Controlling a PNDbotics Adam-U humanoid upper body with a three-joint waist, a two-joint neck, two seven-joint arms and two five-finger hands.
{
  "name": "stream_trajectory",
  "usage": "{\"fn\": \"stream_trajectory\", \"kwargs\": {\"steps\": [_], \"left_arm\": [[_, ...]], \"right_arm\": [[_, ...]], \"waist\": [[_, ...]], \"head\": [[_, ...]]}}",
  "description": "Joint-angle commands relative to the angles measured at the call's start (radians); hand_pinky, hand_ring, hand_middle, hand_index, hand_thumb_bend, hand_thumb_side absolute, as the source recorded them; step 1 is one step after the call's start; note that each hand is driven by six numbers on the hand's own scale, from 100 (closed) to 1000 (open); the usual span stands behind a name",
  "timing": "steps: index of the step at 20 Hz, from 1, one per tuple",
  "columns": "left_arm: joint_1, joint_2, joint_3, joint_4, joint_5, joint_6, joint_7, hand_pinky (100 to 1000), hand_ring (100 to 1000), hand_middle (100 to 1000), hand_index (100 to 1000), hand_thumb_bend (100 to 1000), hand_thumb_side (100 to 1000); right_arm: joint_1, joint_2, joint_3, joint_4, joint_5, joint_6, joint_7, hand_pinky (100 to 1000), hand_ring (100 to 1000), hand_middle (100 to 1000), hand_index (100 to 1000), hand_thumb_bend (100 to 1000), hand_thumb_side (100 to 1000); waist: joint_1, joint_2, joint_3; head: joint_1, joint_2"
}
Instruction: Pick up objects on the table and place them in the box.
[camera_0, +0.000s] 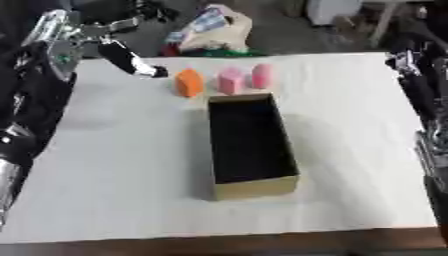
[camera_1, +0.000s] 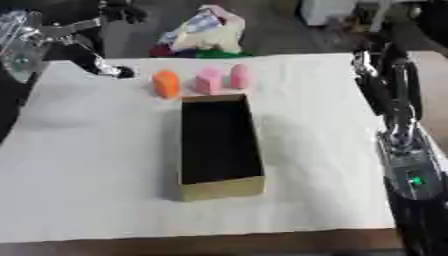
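I am looking down at a white table (camera_0: 114, 165) with a long cardboard box (camera_0: 254, 188) sitting open near its middle, its dark inside holding nothing I can make out; just beyond its far end three small blocks are standing in a row, an orange block (camera_0: 188, 82) at the left, a pink block (camera_0: 230, 80) in the middle and a second pink block (camera_0: 262, 75) at the right, all near one another but outside the box; my left hand (camera_0: 131, 60) is hovering over the table's far left, fingers stretched toward the orange block and gripping nothing; my right hand (camera_1: 389, 65) is showing at the right edge, but I cannot tell how its fingers are set.
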Motion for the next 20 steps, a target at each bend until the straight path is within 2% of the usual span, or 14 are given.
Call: {"fn": "stream_trajectory", "kwargs": {"steps": [1,10,20], "left_arm": [[-0.039,-0.002,0.031,0.019,-0.043,0.033,0.005,813,819,838,1000,495,604],[-0.062,-0.016,0.086,0.107,-0.14,0.149,0.044,805,809,832,1000,466,649],[-0.071,-0.023,0.13,0.181,-0.224,0.303,0.103,770,777,806,1000,426,707]], "right_arm": [[-0.016,-0.014,0.001,-0.01,-0.005,-0.001,0.005,679,615,615,831,100,755],[-0.02,-0.011,0.006,-0.007,-0.005,-0.003,0.01,679,615,615,830,100,759],[-0.023,-0.009,0.011,-0.004,-0.011,-0.006,0.016,678,615,613,826,100,767]], "waist": [[-0.001,-0.012,-0.004],[0.002,-0.009,-0.023],[0.005,0.002,-0.042]], "head": [[0.007,0.002],[0.014,-0.003],[0.017,-0.009]]}}
